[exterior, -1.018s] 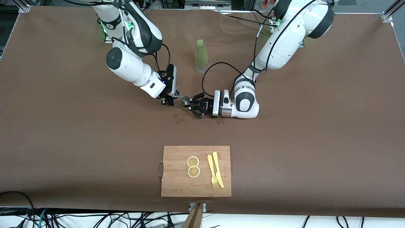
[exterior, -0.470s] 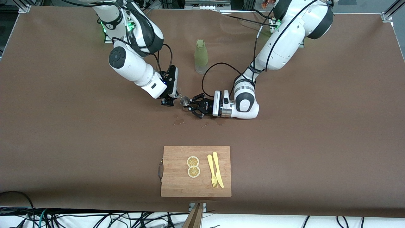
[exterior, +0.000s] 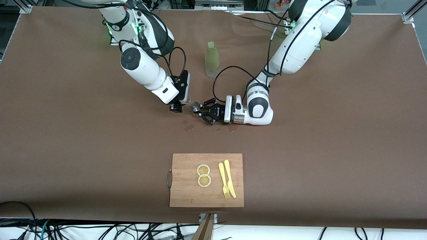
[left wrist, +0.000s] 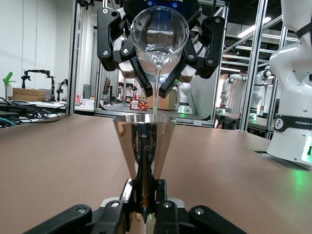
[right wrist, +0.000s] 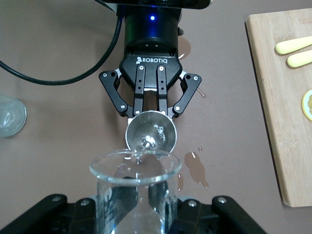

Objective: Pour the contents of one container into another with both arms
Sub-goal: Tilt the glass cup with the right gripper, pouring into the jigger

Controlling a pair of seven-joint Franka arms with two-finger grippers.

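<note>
Water runs in a thin stream from the tilted glass tumbler, clamped in the right gripper, into the upright metal jigger just below it, clamped in the left gripper, at 12 o'clock from the cutting board.

A robotics lab: aluminium framing, other robot arms.
</note>
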